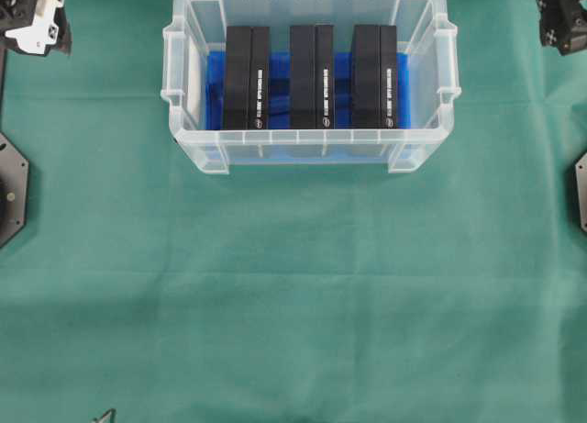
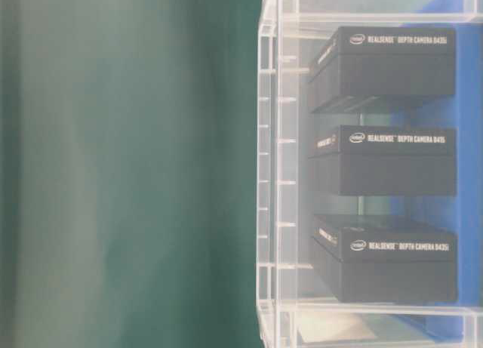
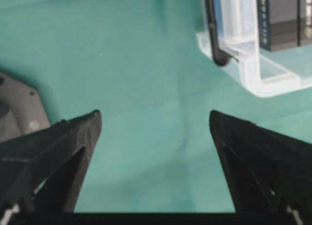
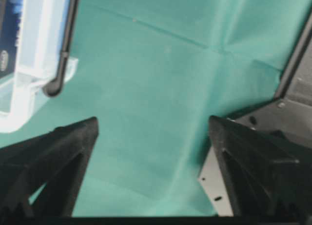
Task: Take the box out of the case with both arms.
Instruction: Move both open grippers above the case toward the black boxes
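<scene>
Overhead exterior is showing both arms parked at the top corners, well apart from the case (image 1: 307, 79): left claw (image 1: 37, 19) top-left, right claw (image 1: 561, 17) top-right. Wrist views are showing each claw's two fingers spread wide with nothing between them but green cloth, so neither is holding anything.

Step in hand, as I'm reading it: the approach, no box taken yet. To do it well, I'd be picking one box, bringing both claws in over the rim from opposite sides, descending straight into the gaps beside it, then pinching and lifting level together so it isn't snagging the neighbours or dragging the case.

Case is sitting on the green-covered surface (image 1: 293, 294), top centre: clear translucent bin, rimmed edge, blue sheet (image 1: 280, 93) on its floor. Inside, three black boxes are standing in a row with narrow gaps between: left box (image 1: 246, 77), middle box (image 1: 311, 76), right box (image 1: 374, 76). Table-level view is showing white "RealSense Depth Camera D435i" lettering on each.
</scene>
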Robot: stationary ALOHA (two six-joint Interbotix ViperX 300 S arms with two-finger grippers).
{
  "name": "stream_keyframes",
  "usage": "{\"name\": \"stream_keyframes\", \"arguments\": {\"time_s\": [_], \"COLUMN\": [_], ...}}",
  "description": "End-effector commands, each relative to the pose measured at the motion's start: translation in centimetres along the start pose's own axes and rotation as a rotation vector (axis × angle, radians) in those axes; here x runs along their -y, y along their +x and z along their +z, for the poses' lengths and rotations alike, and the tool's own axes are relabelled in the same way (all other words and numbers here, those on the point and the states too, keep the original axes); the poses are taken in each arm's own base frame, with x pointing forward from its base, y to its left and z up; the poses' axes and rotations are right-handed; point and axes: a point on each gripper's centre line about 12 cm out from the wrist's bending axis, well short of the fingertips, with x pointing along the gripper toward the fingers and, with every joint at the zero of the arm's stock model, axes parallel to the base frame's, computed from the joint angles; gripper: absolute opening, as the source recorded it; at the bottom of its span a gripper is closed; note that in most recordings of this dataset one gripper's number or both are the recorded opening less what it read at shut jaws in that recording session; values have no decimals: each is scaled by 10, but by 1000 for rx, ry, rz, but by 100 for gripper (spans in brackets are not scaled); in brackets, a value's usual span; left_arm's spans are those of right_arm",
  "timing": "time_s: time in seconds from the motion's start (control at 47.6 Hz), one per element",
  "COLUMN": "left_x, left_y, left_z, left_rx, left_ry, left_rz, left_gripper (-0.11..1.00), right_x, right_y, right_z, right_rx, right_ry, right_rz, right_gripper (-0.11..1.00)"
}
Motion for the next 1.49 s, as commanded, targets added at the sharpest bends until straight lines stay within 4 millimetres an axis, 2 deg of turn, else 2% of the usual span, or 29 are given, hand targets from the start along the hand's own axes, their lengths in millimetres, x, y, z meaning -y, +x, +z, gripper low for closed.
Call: {"name": "stream_keyframes", "arguments": {"time_s": [0.0, 0.357, 0.631, 0.925, 1.093, 1.472], "left_x": [-1, 0, 8, 49, 73, 121], "left_y": [-5, -3, 2, 18, 26, 46], "left_z": [-1, -2, 1, 6, 14, 33], "left_rx": [2, -6, -35, -63, -59, -55], "left_ry": [4, 5, -98, -76, -88, -78], "left_rz": [-3, 5, 69, 105, 119, 126], "left_gripper": [86, 86, 86, 86, 86, 86], "right_x": [-1, -3, -21, -59, -85, -130], "right_y": [-4, -1, 6, 21, 26, 36], "right_z": [1, 1, 3, 9, 16, 29], "right_rx": [14, 5, -21, -38, -30, -16], "right_ry": [14, 39, 67, 61, 51, 31], "right_rz": [17, 8, 10, 1, 28, 72], "right_gripper": [97, 97, 97, 97, 97, 97]}}
